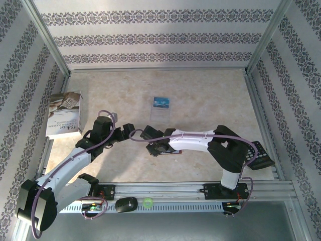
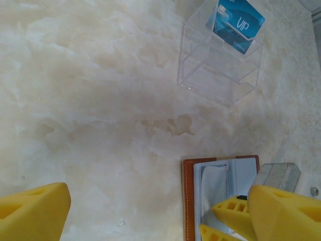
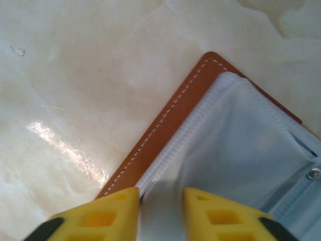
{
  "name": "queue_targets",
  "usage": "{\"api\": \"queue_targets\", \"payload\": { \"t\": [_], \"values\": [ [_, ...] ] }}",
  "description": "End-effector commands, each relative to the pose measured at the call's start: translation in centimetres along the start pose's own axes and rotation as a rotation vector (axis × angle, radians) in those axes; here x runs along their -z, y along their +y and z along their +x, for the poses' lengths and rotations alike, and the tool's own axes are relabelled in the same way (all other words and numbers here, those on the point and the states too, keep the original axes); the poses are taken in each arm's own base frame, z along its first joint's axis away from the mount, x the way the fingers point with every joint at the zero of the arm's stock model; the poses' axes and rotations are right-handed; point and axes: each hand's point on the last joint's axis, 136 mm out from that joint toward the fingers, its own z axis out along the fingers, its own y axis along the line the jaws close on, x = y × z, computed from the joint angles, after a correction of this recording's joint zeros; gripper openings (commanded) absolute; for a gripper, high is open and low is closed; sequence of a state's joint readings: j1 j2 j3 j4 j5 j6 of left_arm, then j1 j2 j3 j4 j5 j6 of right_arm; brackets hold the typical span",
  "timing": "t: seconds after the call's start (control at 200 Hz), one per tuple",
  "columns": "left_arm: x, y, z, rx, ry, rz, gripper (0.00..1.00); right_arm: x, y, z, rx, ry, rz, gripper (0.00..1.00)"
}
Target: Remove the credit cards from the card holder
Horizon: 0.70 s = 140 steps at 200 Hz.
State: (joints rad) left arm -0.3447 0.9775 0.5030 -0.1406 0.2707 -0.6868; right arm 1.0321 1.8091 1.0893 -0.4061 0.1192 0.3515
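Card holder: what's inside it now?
The card holder lies open: grey-blue lining, a stitched pocket, a snap. The right gripper straddles the pocket edge. Whether cards sit inside the pocket is covered by the lining.

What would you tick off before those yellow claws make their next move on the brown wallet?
1. Card holder lying open: ok.
2. Right claw astride the edge of the grey-blue lining: ok.
3. Right claw gripping that lining firmly: not yet.
4. Left claw wide open: ok.
5. Cards inside the pockets: cannot tell.
6. Clear box holding the blue card, apart from the holder: ok.
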Motion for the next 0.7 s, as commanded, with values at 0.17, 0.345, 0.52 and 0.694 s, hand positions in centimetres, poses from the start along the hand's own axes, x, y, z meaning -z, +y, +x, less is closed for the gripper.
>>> {"api": "queue_targets", "payload": {
  "t": [0.17, 0.345, 0.52, 0.694],
  "values": [
    [-1.0, -1.3, 0.8, -0.026, 0.038, 0.068, 0.85, 0.1, 0.2, 0.0, 0.015, -0.026, -0.034, 0.09],
    [-1.9, -2.6, 2.1, -0.062, 0.077, 0.095, 0.79, 0.9, 0.6, -0.9, -0.015, -0.093, -0.106, 0.0],
    [-3.3, -4.0, 4.1, -0.112, 0.12, 0.117, 0.69, 2.5, -0.3, -1.9, -0.119, -0.211, -0.165, 0.0],
    [-5.0, -4.8, 5.9, -0.131, 0.17, 0.138, 0.57, 3.7, -1.8, -2.3, -0.231, -0.297, -0.207, 0.0]
  ]
}}
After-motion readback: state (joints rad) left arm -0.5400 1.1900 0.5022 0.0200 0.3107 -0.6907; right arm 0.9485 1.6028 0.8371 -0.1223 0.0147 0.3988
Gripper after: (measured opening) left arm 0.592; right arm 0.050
